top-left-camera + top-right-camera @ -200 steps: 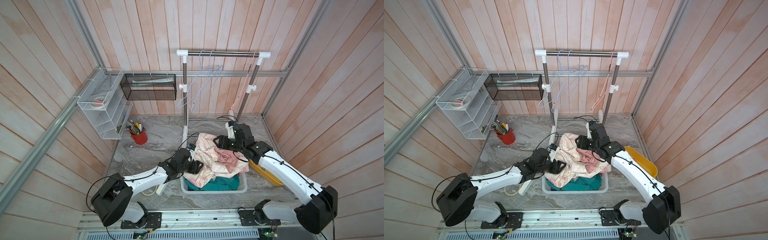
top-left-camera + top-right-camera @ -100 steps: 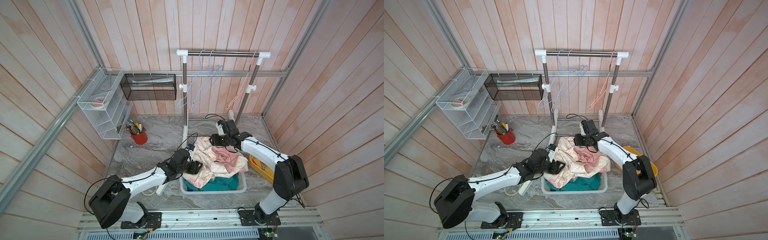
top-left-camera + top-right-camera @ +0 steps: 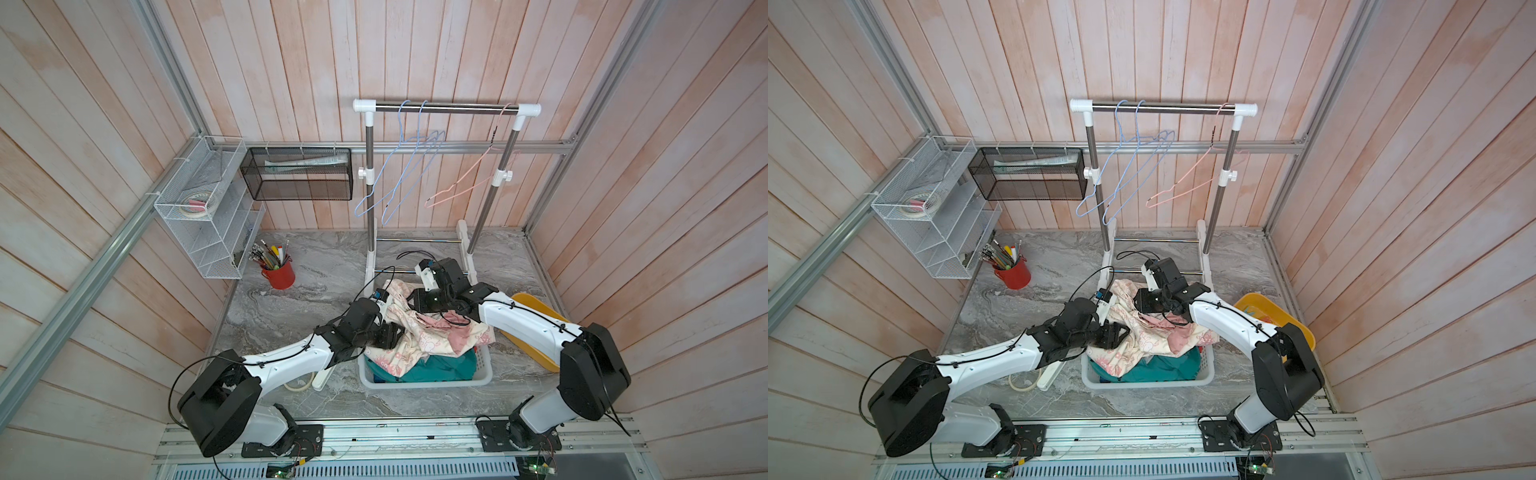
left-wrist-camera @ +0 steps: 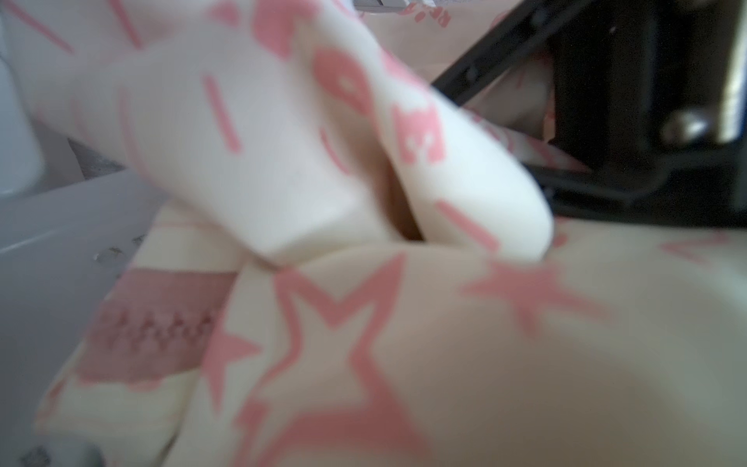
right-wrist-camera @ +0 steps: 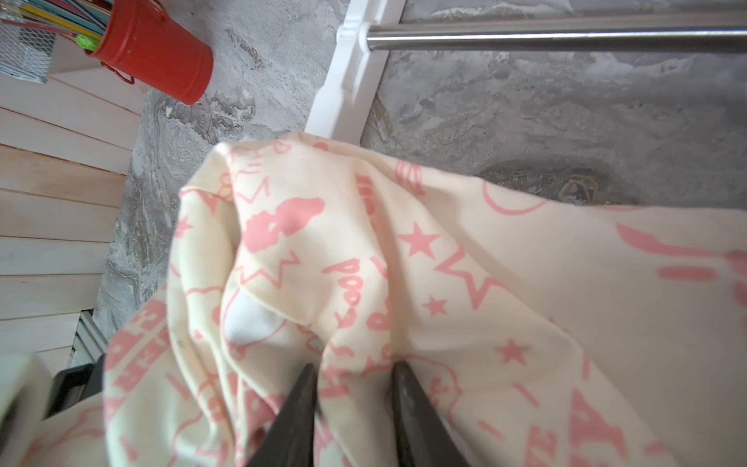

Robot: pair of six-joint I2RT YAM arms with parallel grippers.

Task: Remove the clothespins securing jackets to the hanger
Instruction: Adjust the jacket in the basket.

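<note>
Right wrist view showed us our right gripper (image 5: 351, 400) pinching the cream jacket (image 5: 444, 283); hangers (image 3: 399, 174) hung bare, no clothespins visible.

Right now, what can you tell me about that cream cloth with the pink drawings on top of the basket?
The cream jacket is soft, thin fabric printed with pink stars, letters and doodles, with a pink lining and a pink zipper strip showing. It lies crumpled on top of the white basket, over teal clothing. The right gripper has a fold between its jaws; the left gripper presses into its other side.
</note>
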